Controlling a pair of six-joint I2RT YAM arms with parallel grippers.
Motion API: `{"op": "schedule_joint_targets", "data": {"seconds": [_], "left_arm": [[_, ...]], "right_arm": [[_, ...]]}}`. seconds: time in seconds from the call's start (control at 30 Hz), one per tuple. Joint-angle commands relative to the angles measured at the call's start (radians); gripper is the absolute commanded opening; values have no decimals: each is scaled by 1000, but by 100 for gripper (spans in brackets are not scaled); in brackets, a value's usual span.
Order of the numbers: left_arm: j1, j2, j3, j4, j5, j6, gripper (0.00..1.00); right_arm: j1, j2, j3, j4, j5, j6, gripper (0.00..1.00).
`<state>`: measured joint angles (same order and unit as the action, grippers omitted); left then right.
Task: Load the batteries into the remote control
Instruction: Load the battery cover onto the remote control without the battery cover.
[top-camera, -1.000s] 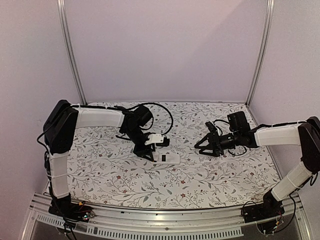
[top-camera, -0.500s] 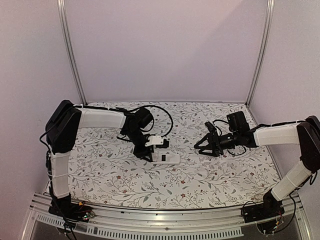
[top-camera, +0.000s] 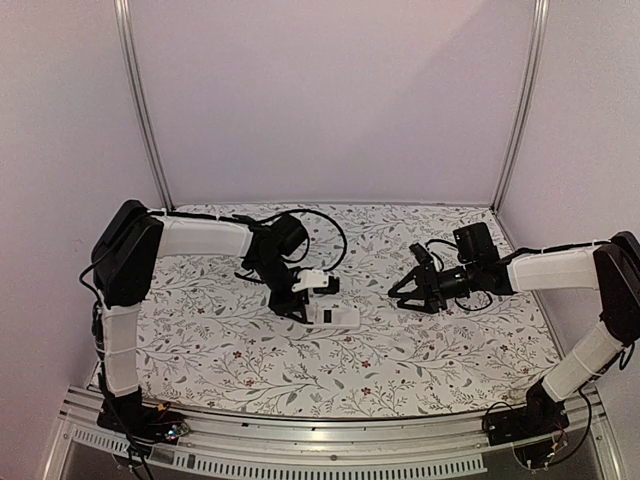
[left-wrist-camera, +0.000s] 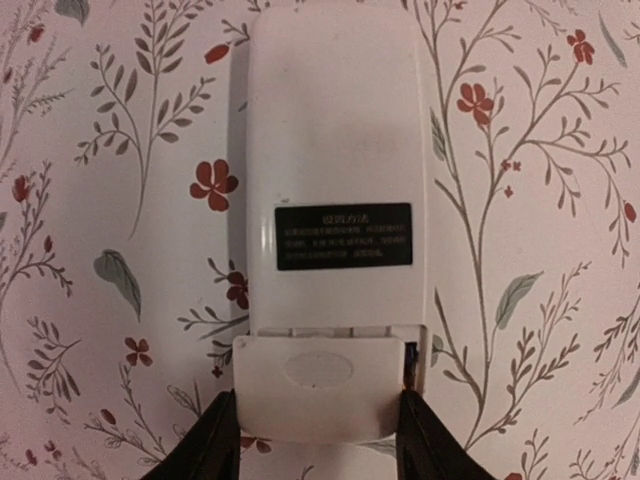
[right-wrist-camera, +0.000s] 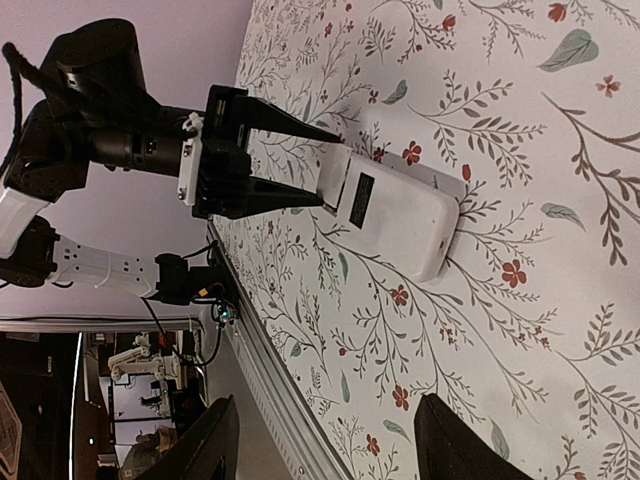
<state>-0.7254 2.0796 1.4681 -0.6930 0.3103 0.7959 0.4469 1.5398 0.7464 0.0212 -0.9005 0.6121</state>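
Table (top-camera: 200, 330): matte cloth with a floral print. Over the last second only my left arm has resettled slightly and the remote has not moved, so I judge the closing step is in hand. Right gripper (top-camera: 405, 292): spread, empty, hovering well apart. Remote control (left-wrist-camera: 330, 150): smooth white plastic with rounded corners, lying back-up near mid-table. Left gripper (left-wrist-camera: 318, 400): pinching the thin white cover (left-wrist-camera: 320, 365) at the remote's end. Batteries: not visible, presumably inside.
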Motion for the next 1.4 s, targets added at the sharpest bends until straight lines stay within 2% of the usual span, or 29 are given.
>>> {"op": "schedule_joint_targets", "data": {"seconds": [0.0,0.4,0.77,1.03,1.1,1.2,1.37], "left_arm": [[-21,21,26,6,13,-12,48],[-29,37,33,-38,15,-21,56],[-34,-33,33,-47,-3,-55,76],[-28,-174,-10,19,-29,-141,92],[-23,-215,-29,49,-44,-190,99],[-12,-288,-81,138,-118,-324,100],[13,-439,-231,345,-300,-705,100]], "right_arm": [[8,9,13,-6,-8,-12,61],[9,8,11,-9,-8,-12,61],[22,5,20,-10,1,-13,62],[28,22,43,-17,21,-26,61],[29,28,60,-21,29,-35,61],[31,52,106,-21,59,-41,61],[47,146,203,-50,100,-53,60]]}}
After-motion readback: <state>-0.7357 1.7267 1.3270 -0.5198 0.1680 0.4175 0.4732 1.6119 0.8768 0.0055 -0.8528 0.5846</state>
